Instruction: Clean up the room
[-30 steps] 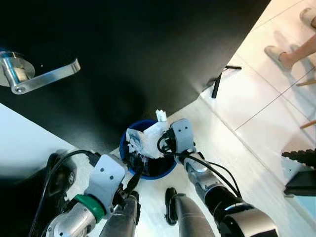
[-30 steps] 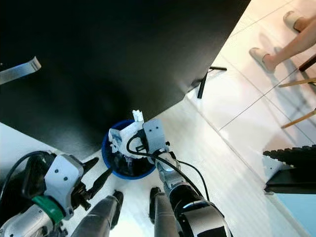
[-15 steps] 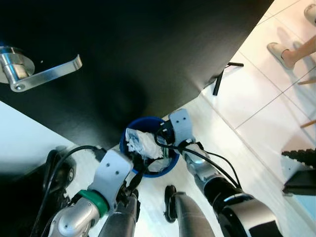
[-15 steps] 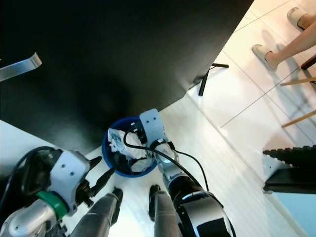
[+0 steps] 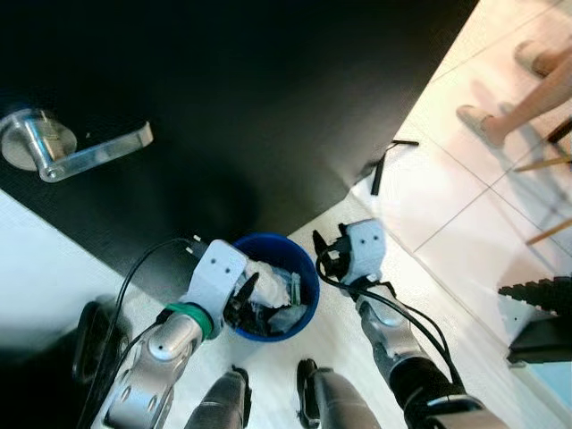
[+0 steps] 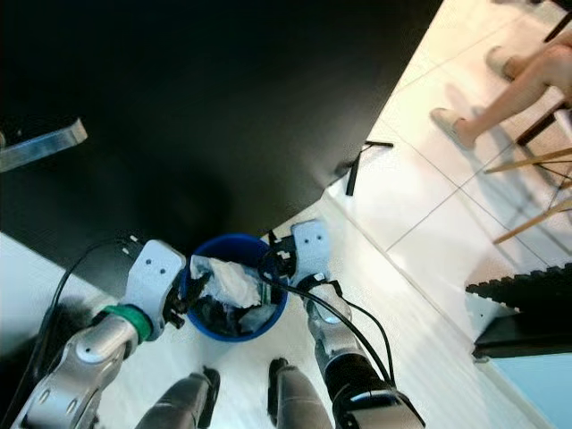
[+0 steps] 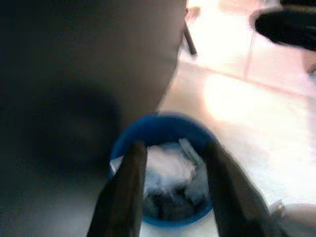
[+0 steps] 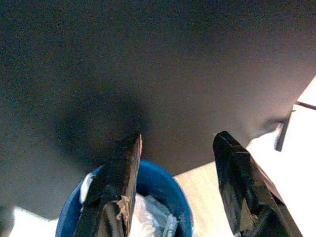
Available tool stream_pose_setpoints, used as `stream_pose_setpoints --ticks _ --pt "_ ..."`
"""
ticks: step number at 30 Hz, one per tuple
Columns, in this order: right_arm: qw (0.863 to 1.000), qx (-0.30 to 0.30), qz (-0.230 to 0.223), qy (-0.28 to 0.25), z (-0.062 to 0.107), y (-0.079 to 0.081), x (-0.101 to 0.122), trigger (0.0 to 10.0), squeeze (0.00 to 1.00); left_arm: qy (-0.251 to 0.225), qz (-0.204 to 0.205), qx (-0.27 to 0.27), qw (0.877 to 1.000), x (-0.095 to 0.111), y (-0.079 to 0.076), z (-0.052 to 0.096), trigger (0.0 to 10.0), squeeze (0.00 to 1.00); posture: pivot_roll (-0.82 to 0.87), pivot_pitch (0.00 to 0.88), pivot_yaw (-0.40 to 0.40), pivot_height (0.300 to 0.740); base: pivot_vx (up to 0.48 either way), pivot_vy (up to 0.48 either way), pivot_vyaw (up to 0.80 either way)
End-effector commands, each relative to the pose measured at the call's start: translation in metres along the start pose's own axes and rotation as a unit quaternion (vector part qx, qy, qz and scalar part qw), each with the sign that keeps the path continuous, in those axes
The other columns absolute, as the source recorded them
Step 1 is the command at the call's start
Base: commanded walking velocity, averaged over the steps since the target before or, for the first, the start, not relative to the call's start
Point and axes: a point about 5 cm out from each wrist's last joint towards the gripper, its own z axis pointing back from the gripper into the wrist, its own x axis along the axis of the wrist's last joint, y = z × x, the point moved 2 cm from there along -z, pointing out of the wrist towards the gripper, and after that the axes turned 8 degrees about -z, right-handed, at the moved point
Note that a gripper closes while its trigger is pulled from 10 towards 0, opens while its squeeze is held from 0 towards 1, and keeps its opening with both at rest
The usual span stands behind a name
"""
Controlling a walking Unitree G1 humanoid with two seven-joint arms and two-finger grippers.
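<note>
A round blue bin (image 5: 268, 239) stands on the pale floor at the foot of a black door. Crumpled white paper (image 5: 268, 271) lies on top of the dark trash inside it. My left gripper (image 5: 243, 299) reaches in from the bin's left side, fingers open over the trash; in the left wrist view its fingers (image 7: 129, 182) straddle the bin (image 7: 163, 126) and the paper (image 7: 170, 165). My right gripper (image 5: 322, 255) hangs just outside the bin's right rim, open and holding nothing. In the right wrist view its fingers (image 8: 118, 182) point past the bin's rim (image 8: 163, 177) at the door.
The black door (image 5: 250, 98) with a silver lever handle (image 5: 85, 152) fills the space ahead. A black doorstop (image 5: 382, 170) lies on the tiles to the right. A person's legs and feet (image 5: 500, 103) and wooden chair legs (image 5: 545, 163) are at far right, above a dark object (image 5: 541, 313).
The right gripper let go of the white paper, which now lies in the bin, and drew back to the right rim. The left arm reached into the bin.
</note>
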Motion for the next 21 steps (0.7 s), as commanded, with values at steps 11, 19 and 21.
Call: stream_pose_setpoints --ticks 11,19,21 --pt "1.0 0.005 0.003 -0.001 0.016 -0.007 -0.004 10.0 0.0 0.058 0.027 0.047 0.997 -0.029 -0.005 -0.034 10.0 0.0 -0.02 0.0 0.002 0.74 0.0 0.0 0.0" --pt "0.999 0.032 0.013 0.021 0.014 -0.003 -0.007 10.0 0.0 0.065 0.011 0.054 0.996 -0.04 0.0 -0.036 10.0 0.0 0.0 0.0 -0.01 0.74 0.0 0.0 0.0" --pt "0.999 0.038 0.013 0.024 0.012 0.001 -0.008 10.0 0.0 0.066 0.013 0.061 0.996 -0.042 0.002 -0.036 10.0 0.0 0.0 0.0 -0.009 0.74 0.0 0.0 0.0"
